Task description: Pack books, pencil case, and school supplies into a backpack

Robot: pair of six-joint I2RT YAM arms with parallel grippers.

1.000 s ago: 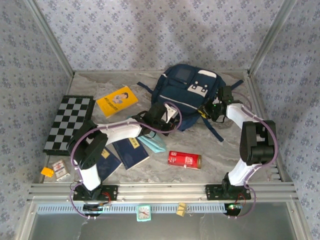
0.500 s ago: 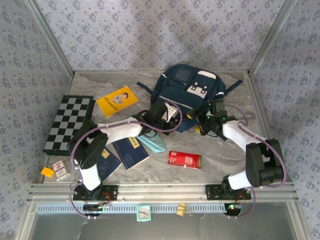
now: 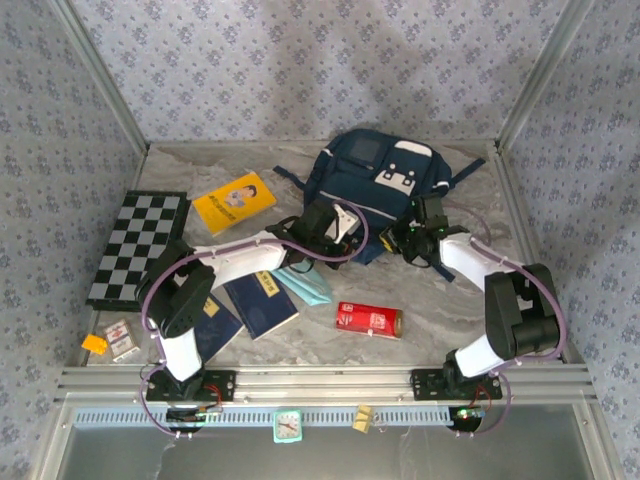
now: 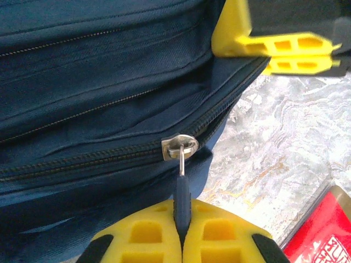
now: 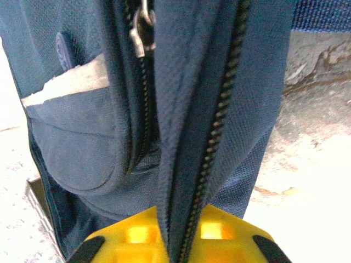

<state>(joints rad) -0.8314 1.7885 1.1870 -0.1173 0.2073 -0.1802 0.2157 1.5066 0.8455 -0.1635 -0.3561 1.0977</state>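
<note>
The navy backpack [image 3: 375, 180] lies at the back middle of the table. My left gripper [image 3: 332, 232] is at its near edge, shut on the dark zipper pull [image 4: 181, 200] below the silver slider [image 4: 180, 146]. My right gripper [image 3: 397, 238] is a little to the right, shut on the backpack's zippered fabric edge [image 5: 219, 109]. A yellow book [image 3: 234, 201] lies to the left, and two navy books [image 3: 262, 303] [image 3: 210, 322] lie nearer. The pale pencil case [image 3: 308, 284] sits beside them under my left arm. The red supplies box [image 3: 369, 319] lies near the front.
A chessboard [image 3: 137, 247] lies along the left side. Small cards [image 3: 120, 338] and an orange piece [image 3: 94, 344] sit at the front left corner. Patterned walls close in the table on three sides.
My right gripper moved left from the backpack's right side to its near edge, opened on the way and shut on the fabric. The left arm stayed still.
</note>
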